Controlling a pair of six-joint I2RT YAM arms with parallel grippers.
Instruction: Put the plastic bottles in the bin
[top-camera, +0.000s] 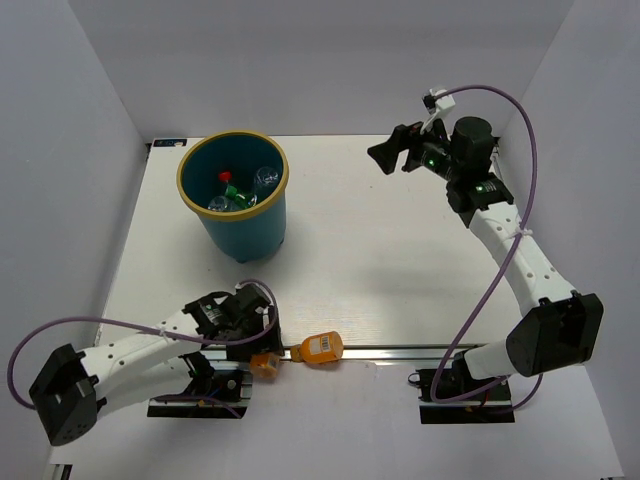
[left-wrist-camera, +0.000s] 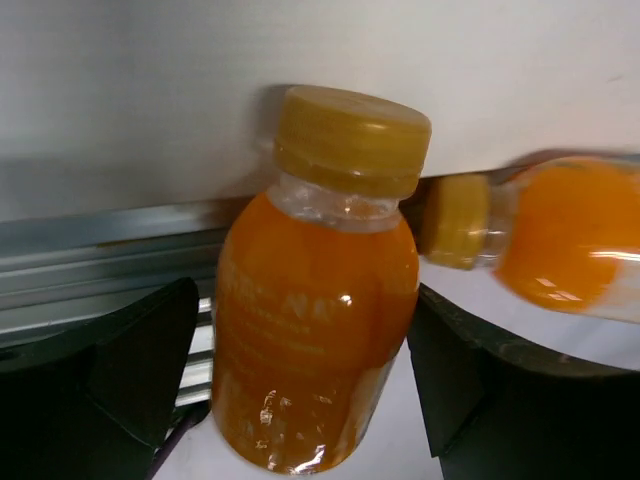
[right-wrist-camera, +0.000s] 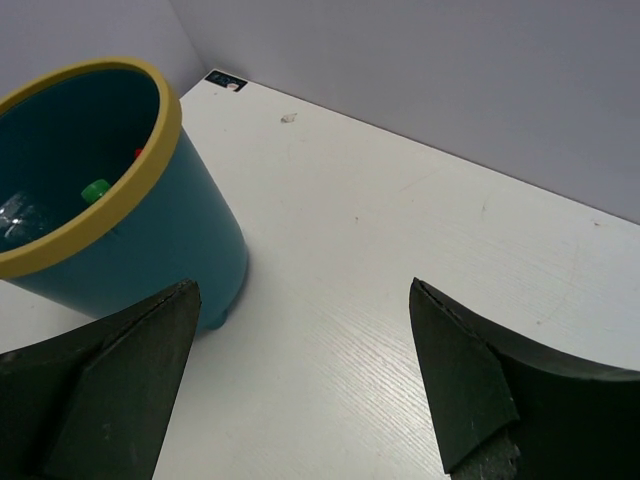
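Orange bottle (left-wrist-camera: 315, 330) stands between the fingers of my left end effector (top-camera: 262, 348), low in the middle of the overhead view, by the metal rail (top-camera: 400, 350) at the near edge of the surface (top-camera: 400, 260). My left arm is folded low, elbow at lower left, wrist reaching right. Its jaws are parted, one finger either side of the bottle; a sliver of gap shows on the frame-left side, and I can't tell whether the other finger touches. A second orange bottle (top-camera: 322, 347) lies on its side just right of the first, cap toward it. My right arm is raised at the right, forearm climbing to the upper left; the right end effector (top-camera: 392, 150) hangs wide apart, gripping nothing. The bin (top-camera: 245, 230) stands at upper left and holds a red cap (top-camera: 225, 177), a green bottle (top-camera: 238, 193) and a clear bottle (top-camera: 265, 180). Pale print on the upright orange bottle is unreadable; the lying one's white label shows barcode-like lines
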